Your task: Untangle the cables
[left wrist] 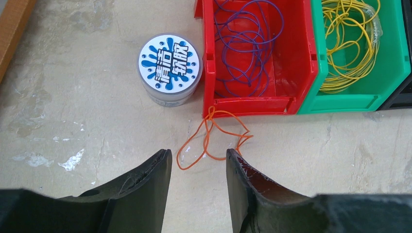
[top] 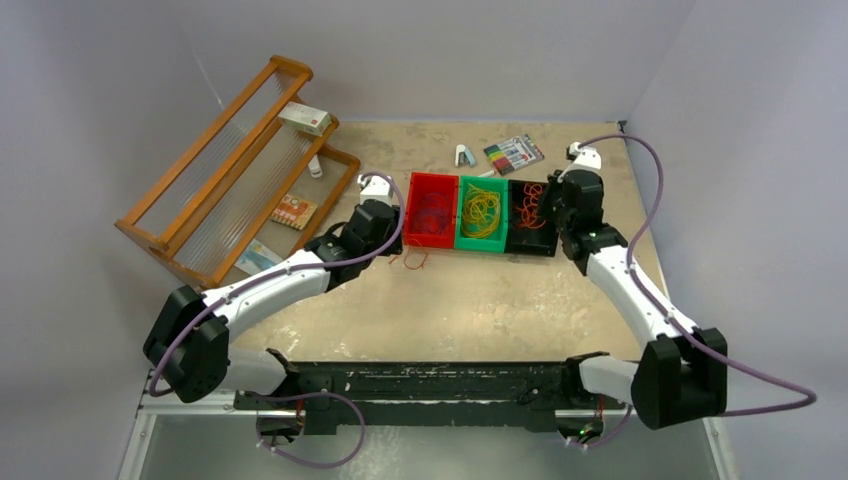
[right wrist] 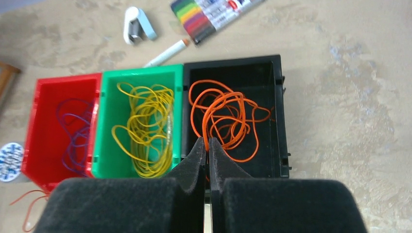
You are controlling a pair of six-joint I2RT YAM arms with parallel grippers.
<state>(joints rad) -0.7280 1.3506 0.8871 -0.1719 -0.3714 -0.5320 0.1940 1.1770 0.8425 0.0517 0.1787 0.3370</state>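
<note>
Partly parted left pincer (left wrist: 198, 155) near orange cables (left wrist: 206, 133)

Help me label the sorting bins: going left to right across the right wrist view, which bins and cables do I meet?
red bin holding purple cables → green bin holding yellow cables → black bin holding orange cables

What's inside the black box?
Tangled orange cables lie inside the black box. The shut right gripper covers its near edge, so anything there is hidden.
</note>
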